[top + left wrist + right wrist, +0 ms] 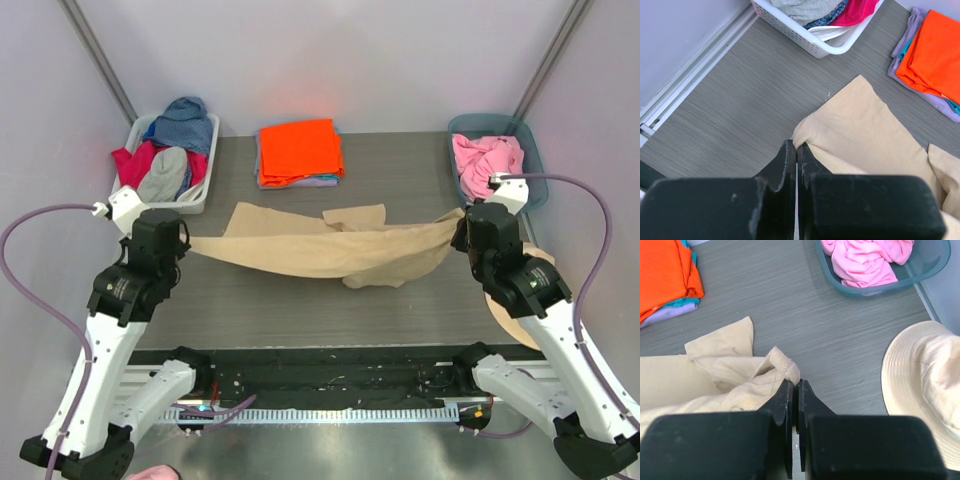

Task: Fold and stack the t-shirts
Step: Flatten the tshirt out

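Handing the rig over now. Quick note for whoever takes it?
Left gripper and right gripper: both shut on the tan shirt, stretched between them over mid-table.
Done: orange shirt folded atop the stack at the back.
To do: fold and stack the tan one, then the pink shirt in the teal bin and clothes in the white basket.

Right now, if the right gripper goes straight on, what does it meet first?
The tan shirt it pinches, bunched at the right gripper's tips. Beyond that, probably bare tabletop short of the teal bin; depth unclear.
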`<state>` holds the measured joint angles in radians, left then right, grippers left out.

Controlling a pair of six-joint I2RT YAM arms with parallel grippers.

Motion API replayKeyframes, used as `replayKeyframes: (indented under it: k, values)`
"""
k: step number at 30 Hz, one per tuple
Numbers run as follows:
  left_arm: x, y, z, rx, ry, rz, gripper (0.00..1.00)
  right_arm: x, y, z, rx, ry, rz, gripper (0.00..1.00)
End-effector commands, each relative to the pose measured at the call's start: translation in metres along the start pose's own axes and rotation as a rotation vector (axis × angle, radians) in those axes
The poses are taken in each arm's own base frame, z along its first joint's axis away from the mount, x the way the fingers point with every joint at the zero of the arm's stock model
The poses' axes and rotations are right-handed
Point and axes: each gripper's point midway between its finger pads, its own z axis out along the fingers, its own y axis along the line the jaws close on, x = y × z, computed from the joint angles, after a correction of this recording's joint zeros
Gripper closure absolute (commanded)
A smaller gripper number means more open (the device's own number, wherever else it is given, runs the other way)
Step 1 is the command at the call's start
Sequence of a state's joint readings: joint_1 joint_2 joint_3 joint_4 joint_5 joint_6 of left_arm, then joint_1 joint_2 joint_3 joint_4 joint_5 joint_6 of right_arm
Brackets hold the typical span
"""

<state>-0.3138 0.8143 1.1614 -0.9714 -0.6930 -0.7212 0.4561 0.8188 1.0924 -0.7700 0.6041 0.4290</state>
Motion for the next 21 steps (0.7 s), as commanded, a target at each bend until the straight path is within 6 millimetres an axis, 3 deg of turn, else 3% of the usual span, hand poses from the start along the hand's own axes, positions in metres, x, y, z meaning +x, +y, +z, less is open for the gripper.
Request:
replayKeyframes:
  k: [1, 5, 8, 12, 15, 17, 19, 20, 21]
  values:
    - [-0.018, 0.020, -0.020, -0.024, -0.044, -0.007, 1.00, -0.012, -0.002, -0.024, -0.060, 0.001, 0.021, 0.99]
    - [-0.025, 0.029, -0.033, -0.017, -0.069, -0.031, 1.00, -0.008, -0.001, -0.036, -0.102, 0.027, 0.032, 0.99]
    - [-0.026, 0.027, -0.026, -0.026, -0.089, -0.028, 1.00, -0.002, -0.004, -0.028, -0.068, 0.028, 0.033, 0.99]
    - [-0.008, -0.007, 0.011, -0.018, -0.027, 0.017, 1.00, 0.010, -0.002, 0.005, 0.024, 0.026, 0.011, 0.99]
    - [-0.005, -0.034, 0.038, -0.005, -0.039, 0.026, 1.00, 0.023, 0.013, 0.043, 0.060, 0.027, -0.011, 0.99]
    - [0.002, -0.052, 0.070, -0.035, -0.030, 0.050, 1.00, 0.033, 0.025, 0.074, 0.094, 0.035, -0.034, 0.99]
    - [0.008, -0.070, 0.102, -0.059, -0.010, 0.077, 1.00, 0.026, 0.033, 0.100, 0.109, 0.001, -0.014, 0.99]
    - [0.008, -0.071, 0.117, -0.080, -0.004, 0.077, 1.00, 0.042, 0.037, 0.124, 0.126, 0.049, -0.042, 0.99]
    - [0.000, -0.080, 0.126, -0.072, -0.015, 0.073, 1.00, 0.036, 0.032, 0.139, 0.152, 0.041, -0.017, 0.99]
